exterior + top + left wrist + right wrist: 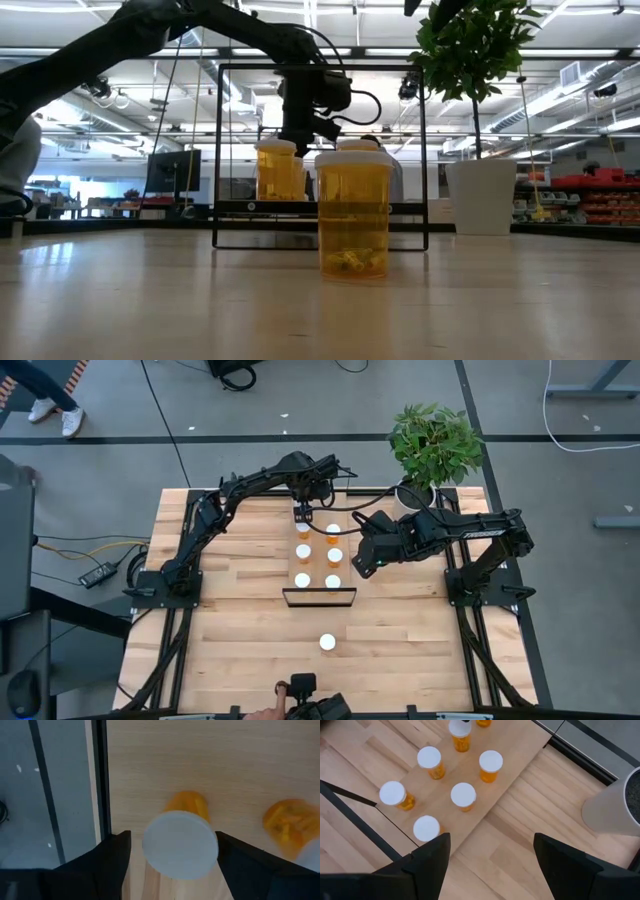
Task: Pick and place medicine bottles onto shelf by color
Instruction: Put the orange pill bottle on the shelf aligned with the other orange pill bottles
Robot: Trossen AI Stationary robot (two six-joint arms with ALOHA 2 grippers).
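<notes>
Spanning most of the high view, the slatted wooden surface (240, 630) carries everything else, and the pale shelf (319, 550) lies near its middle with a thin black frame at its near end. Taking the shelf as the landmark: the left arm reaches in from the surface's left edge and ends over the shelf's far end, while the right arm comes from the right edge and stops just off the shelf's right side. A potted plant (433, 445) stands beyond the shelf's far right corner, near the right arm's elbow.

The left gripper (302, 513) hangs directly above the farthest bottle (181, 842) in the shelf's left column; its jaws stand wide, one on each side of the white cap, with clear gaps showing (nothing is held). The right gripper (364, 569) hovers beside the shelf, jaws also wide and empty, looking down on the shelf from the side.

Seven bottles (334, 555) stand upright on the shelf in two columns, four in the left and three in the right, all white-capped; those whose bodies show are orange. One more orange bottle (352, 214) stands alone on the surface, well apart from the shelf's near end, towards the near edge. Just past that near edge, a person's hand (265, 713) shows beside dark equipment.
</notes>
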